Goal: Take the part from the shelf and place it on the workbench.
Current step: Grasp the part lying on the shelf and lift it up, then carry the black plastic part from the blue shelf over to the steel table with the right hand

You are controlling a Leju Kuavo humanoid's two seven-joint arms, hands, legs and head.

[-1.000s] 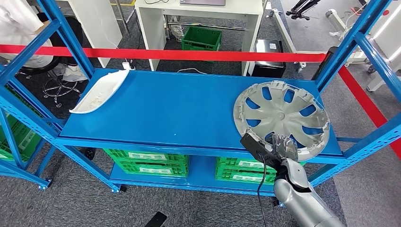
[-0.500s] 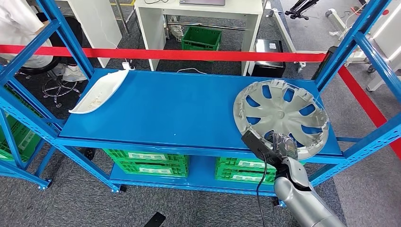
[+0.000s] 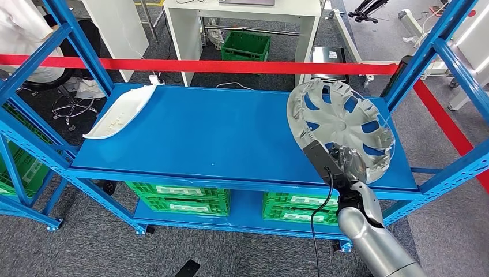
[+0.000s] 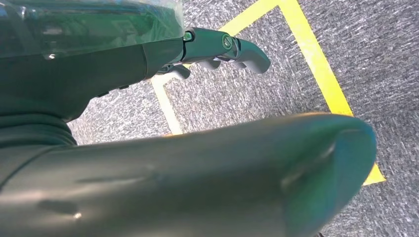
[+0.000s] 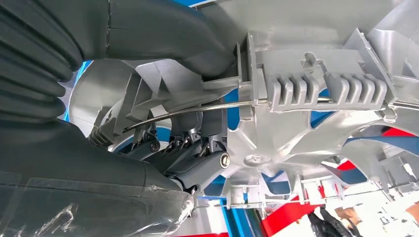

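The part is a silver wheel cover (image 3: 345,123), tilted up on edge over the right end of the blue shelf (image 3: 219,138). My right hand (image 3: 344,167) grips its near rim from below. In the right wrist view the thumb (image 5: 173,34) presses on the ribbed inner rim of the wheel cover (image 5: 316,74) and the dark fingers (image 5: 197,158) hook through a spoke opening. A long white trim part (image 3: 121,109) lies at the shelf's left end. My left hand (image 4: 222,47) hangs over grey carpet and holds nothing, its fingers apart.
Blue shelf uprights (image 3: 427,55) stand on both sides, and a red tape (image 3: 230,66) runs across behind the shelf. Green crates (image 3: 179,197) sit on the lower level. A white desk (image 3: 242,17) stands beyond, and a person in white (image 3: 20,34) sits at the far left.
The wheel cover lay nearly flat on the shelf; now my right hand has raised it and tipped it up, its far edge higher and nearer the red tape.
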